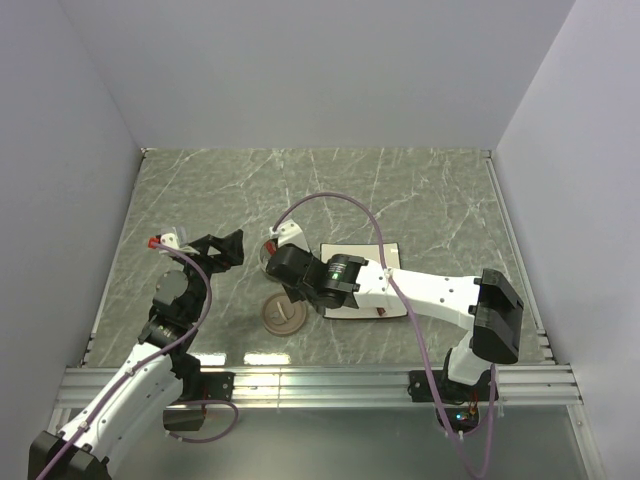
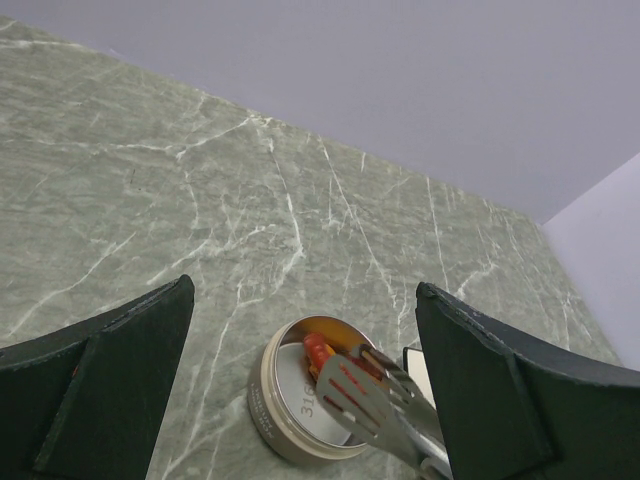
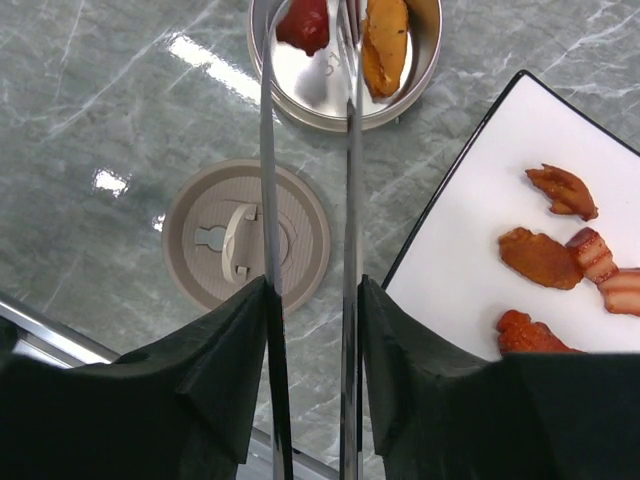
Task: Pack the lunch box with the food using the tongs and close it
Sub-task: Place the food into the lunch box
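Observation:
The lunch box [image 3: 425, 60], a round silver tin, holds a red piece of food [image 3: 303, 22] and an orange piece [image 3: 385, 40]. Over it hang the slotted tips of the tongs [image 2: 365, 400], slightly parted and holding nothing. My right gripper [image 3: 312, 290] is partly open around the two thin tong arms [image 3: 350, 180]. The brownish lid [image 3: 245, 240] lies flat on the table beside the tin, handle up. Several more food pieces [image 3: 540, 257] lie on the white plate [image 3: 470, 230]. My left gripper [image 2: 305, 290] hovers open left of the tin [image 2: 265, 400], empty.
The marble tabletop [image 1: 420, 200] is ringed by grey walls. An aluminium rail [image 1: 330, 385] runs along the near edge by both arm bases. The lid [image 1: 283, 314] lies just in front of the right gripper [image 1: 290, 265], and the plate [image 1: 345, 250] sits under the right forearm.

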